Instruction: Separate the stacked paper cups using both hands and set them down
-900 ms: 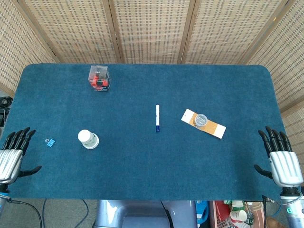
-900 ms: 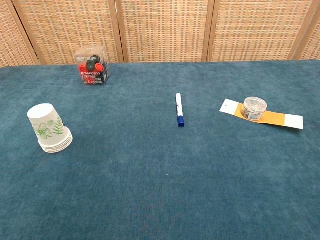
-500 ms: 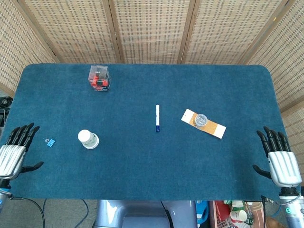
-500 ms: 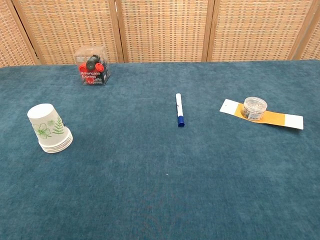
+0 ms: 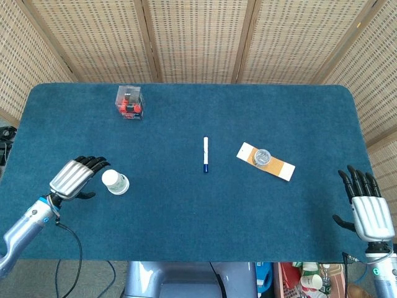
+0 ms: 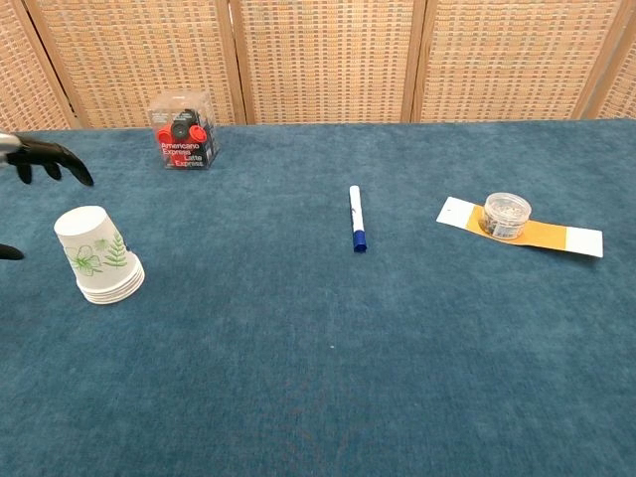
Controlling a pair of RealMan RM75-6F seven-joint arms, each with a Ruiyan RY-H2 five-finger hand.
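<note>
Table (image 5: 186, 236): covered edge to edge in dark teal carpet-like cloth.
Paper cups (image 5: 115, 182): upside-down nested stack, at 9 o'clock from the table's middle — green leaf print on the side.
Marker (image 5: 205, 154): white with a blue cap, near the middle, lying along the 12–6 line.
Card strip (image 5: 282, 168): white and orange, at 3 o'clock from the marker.
Small clear jar (image 5: 263, 156): standing on the strip.
Clear box (image 5: 129, 102): at 11 o'clock — red and black capsules inside.
</note>
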